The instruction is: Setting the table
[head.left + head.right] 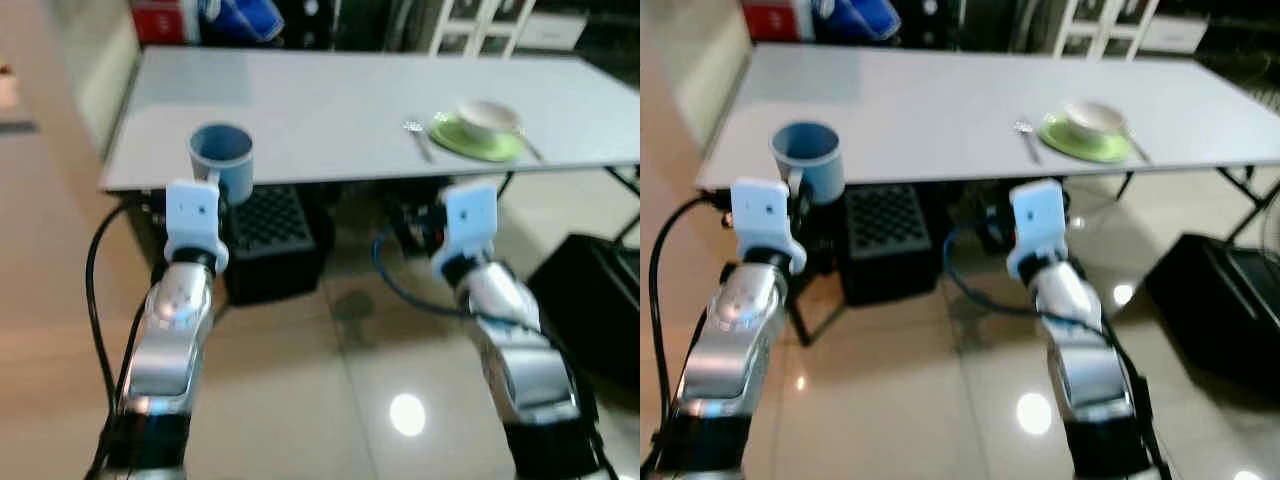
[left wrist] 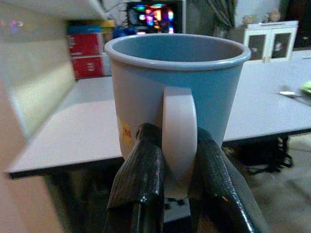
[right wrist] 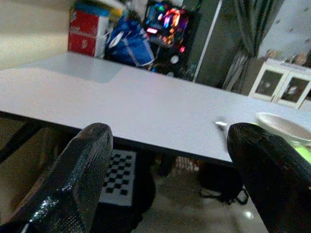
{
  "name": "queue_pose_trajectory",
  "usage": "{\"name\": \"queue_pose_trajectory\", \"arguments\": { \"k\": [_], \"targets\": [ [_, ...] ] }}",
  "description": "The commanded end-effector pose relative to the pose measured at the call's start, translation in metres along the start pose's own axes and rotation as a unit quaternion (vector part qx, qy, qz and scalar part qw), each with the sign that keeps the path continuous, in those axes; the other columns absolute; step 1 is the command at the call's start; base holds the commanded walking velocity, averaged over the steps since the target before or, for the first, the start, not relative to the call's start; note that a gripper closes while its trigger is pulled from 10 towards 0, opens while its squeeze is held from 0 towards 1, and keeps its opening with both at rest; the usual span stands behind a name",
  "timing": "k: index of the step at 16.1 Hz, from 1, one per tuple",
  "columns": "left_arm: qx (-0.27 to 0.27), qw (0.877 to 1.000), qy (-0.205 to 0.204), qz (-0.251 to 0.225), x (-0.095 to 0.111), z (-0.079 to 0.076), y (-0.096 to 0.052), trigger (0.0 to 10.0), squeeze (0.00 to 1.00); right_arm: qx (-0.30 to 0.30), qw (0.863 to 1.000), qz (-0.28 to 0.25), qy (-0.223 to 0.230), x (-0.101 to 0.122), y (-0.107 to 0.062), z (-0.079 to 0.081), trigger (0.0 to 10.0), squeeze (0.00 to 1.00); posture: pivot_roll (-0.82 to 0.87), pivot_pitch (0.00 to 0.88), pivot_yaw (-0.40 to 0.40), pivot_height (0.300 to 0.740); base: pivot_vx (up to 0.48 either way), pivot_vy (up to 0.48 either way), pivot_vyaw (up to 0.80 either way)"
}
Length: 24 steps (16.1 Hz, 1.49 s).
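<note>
My left gripper (image 2: 177, 187) is closest to me, its two black fingers (image 2: 141, 179) clamped on either side of the pale handle of a blue mug (image 2: 177, 92), which I hold upright in the air just in front of the near edge of the white table (image 1: 320, 110). My right gripper (image 3: 170, 160) hangs beside it with nothing in it, its fingers spread wide apart, also just short of the table's near edge. Under the table, on the glossy tiled floor (image 1: 300, 360), sits a black crate (image 1: 268, 235) with a grid top. Farther out on the tabletop, toward my right, a white bowl (image 1: 487, 116) rests on a green plate (image 1: 470, 140), with a spoon (image 1: 417, 137) lying just beside the plate on its left. Beyond the far edge stand red boxes (image 3: 88, 30), a blue bag (image 3: 130, 46) and a white cabinet (image 3: 286, 87).
</note>
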State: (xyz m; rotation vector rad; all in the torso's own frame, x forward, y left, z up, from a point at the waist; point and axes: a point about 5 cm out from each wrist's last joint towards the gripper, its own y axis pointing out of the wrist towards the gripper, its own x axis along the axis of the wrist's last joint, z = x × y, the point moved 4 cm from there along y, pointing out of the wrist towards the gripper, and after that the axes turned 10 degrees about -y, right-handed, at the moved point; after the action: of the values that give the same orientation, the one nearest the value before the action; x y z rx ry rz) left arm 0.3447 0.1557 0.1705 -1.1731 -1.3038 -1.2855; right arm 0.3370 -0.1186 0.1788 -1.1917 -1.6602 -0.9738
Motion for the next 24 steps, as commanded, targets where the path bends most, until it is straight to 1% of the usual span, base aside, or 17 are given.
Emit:
{"name": "queue_pose_trajectory", "arguments": {
  "k": [1, 4, 6, 7, 8, 9, 10, 11, 12, 13, 14, 15, 17, 19, 21, 22, 24],
  "targets": [
    [-0.022, 1.0, 0.002, -0.015, 0.009, -0.013, 0.004, 10.0, 0.0, -0.022, 1.0, 0.013, -0.003, -0.008, -0.001, -0.014, 10.0, 0.0, 0.01, 0.0, -0.046, 0.74, 0.0, -0.48, 0.0],
    [-0.022, 1.0, 0.002, -0.016, 0.009, -0.012, 0.005, 10.0, 0.0, -0.025, 1.0, 0.013, -0.004, -0.008, -0.002, -0.013, 10.0, 0.0, 0.0, 0.0, -0.037, 0.74, 0.0, -0.48, 0.0],
    [-0.025, 1.0, 0.001, -0.016, 0.009, -0.015, 0.007, 10.0, 0.0, -0.026, 1.0, 0.013, -0.003, -0.008, -0.003, -0.014, 10.0, 0.0, 0.0, 0.0, -0.043, 0.74, 0.0, -0.48, 0.0],
    [-0.03, 0.999, 0.003, -0.013, 0.008, -0.019, 0.007, 10.0, 0.0, -0.029, 0.999, 0.015, -0.003, -0.011, -0.002, -0.016, 10.0, 0.0, 0.01, 0.0, -0.041, 0.74, 0.0, -0.48, 0.0],
    [-0.038, 0.999, 0.006, -0.013, 0.007, -0.023, 0.005, 10.0, 0.0, -0.036, 0.999, 0.017, 0.005, -0.012, -0.001, -0.017, 10.0, 0.0, 0.02, 0.0, -0.04, 0.74, 0.0, -0.39, 0.0],
    [-0.039, 0.999, -0.007, -0.005, 0.006, -0.023, 0.004, 10.0, 0.0, -0.046, 0.999, 0.019, 0.022, -0.012, -0.001, -0.019, 10.0, 0.0, 0.01, 0.0, -0.036, 0.74, 0.0, 0.0, 0.0],
    [-0.04, 0.999, -0.008, -0.006, 0.007, -0.023, 0.004, 10.0, 0.0, -0.052, 0.998, 0.021, 0.027, -0.012, -0.001, -0.02, 10.0, 0.0, 0.01, 0.0, -0.035, 0.74, 0.0, 0.0, 0.0],
    [-0.033, 0.999, -0.007, -0.013, 0.009, -0.019, 0.004, 10.0, 0.0, -0.068, 0.997, 0.023, 0.032, -0.012, -0.003, -0.024, 10.0, 0.0, 0.0, 0.0, -0.025, 0.74, 0.0, 0.0, 0.0],
    [-0.031, 0.999, -0.012, -0.022, 0.012, -0.019, 0.005, 10.0, 0.0, -0.07, 0.997, 0.018, 0.03, -0.01, -0.004, -0.026, 10.0, 0.0, 0.0, 0.0, -0.025, 0.74, 0.0, 0.0, 0.0],
    [-0.038, 0.998, -0.003, -0.041, 0.018, -0.021, 0.006, 10.0, 0.0, -0.074, 0.997, 0.017, 0.032, -0.009, -0.004, -0.03, 10.0, 0.0, 0.0, 0.0, -0.028, 0.74, 0.0, 0.0, 0.0],
    [-0.045, 0.998, 0.0, -0.054, 0.024, -0.023, 0.007, 10.0, 0.0, -0.08, 0.996, 0.015, 0.043, -0.009, -0.003, -0.034, 10.0, 0.0, 0.0, 0.0, -0.023, 0.74, 0.0, 0.0, 0.0],
    [-0.049, 0.997, -0.001, -0.059, 0.027, -0.025, 0.008, 10.0, 0.0, -0.087, 0.995, 0.012, 0.054, -0.008, -0.003, -0.038, 10.0, 0.0, 0.0, 0.0, -0.024, 0.74, 0.281, 0.0, 0.0],
    [-0.059, 0.996, 0.001, -0.066, 0.032, -0.027, 0.009, 10.0, 0.0, -0.094, 0.994, 0.008, 0.059, -0.006, -0.002, -0.041, 10.0, 0.0, 0.0, 0.0, -0.019, 0.74, 0.332, 0.0, -0.28],
    [-0.062, 0.996, 0.0, -0.068, 0.033, -0.024, 0.009, 10.0, 0.0, -0.094, 0.994, 0.007, 0.06, -0.005, -0.003, -0.039, 10.0, 0.0, 0.0, 0.0, -0.014, 0.74, 0.428, 0.0, -0.66],
    [-0.065, 0.995, -0.001, -0.07, 0.034, -0.025, 0.011, 10.0, 0.0, -0.094, 0.994, 0.007, 0.062, -0.005, -0.003, -0.039, 10.0, 0.0, 0.0, 0.0, -0.02, 0.74, 0.45, 0.0, -0.56],
    [-0.066, 0.995, 0.001, -0.072, 0.035, -0.026, 0.012, 10.0, 0.0, -0.091, 0.994, 0.008, 0.057, -0.006, -0.002, -0.04, 10.0, 0.0, 0.01, 0.0, -0.019, 0.74, 0.458, 0.0, 0.0],
    [-0.066, 0.995, 0.006, -0.073, 0.036, -0.022, 0.012, 10.0, 0.0, -0.087, 0.995, 0.008, 0.055, -0.006, -0.001, -0.035, 10.0, 0.0, 0.0, 0.0, -0.015, 0.74, 0.459, 0.0, 0.0]
  ]
}}
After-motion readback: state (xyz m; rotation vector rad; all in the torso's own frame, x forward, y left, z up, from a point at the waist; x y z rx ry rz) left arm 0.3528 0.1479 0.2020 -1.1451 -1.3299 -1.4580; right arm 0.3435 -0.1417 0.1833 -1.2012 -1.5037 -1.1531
